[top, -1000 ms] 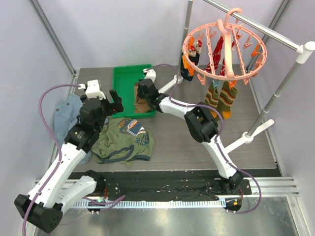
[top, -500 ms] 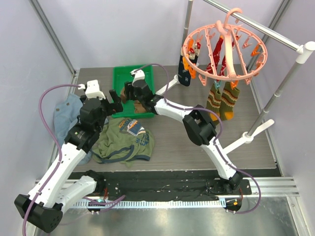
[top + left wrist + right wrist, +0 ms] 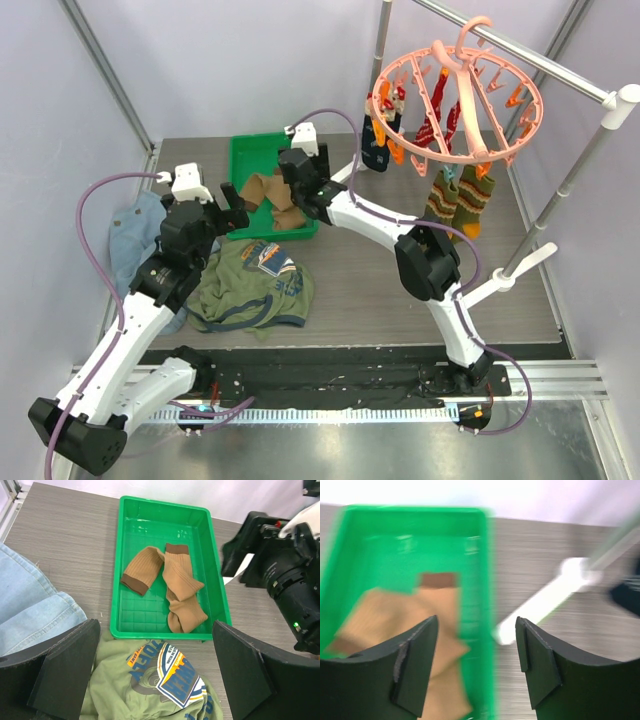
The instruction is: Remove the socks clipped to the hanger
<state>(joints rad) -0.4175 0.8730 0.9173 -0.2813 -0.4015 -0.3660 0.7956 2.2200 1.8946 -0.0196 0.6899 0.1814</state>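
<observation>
The left claw (image 3: 155, 675) and the right claw (image 3: 476, 665) both gaped wide, empty. Two brown socks (image 3: 175, 587) lay in the green tray (image 3: 165, 517); striped socks (image 3: 458, 202) hung clipped to the hanger (image 3: 460, 157).

Open surface (image 3: 350, 290) lies between the tray (image 3: 270, 138) and the stand's slanting pole (image 3: 556, 205), free for passage. The hanger (image 3: 455, 157) with its dangling socks (image 3: 460, 200) blocks the far right corner, the pole just beside it. A T-shirt (image 3: 250, 285) and denim (image 3: 125, 235) cover the surface at the near left.
</observation>
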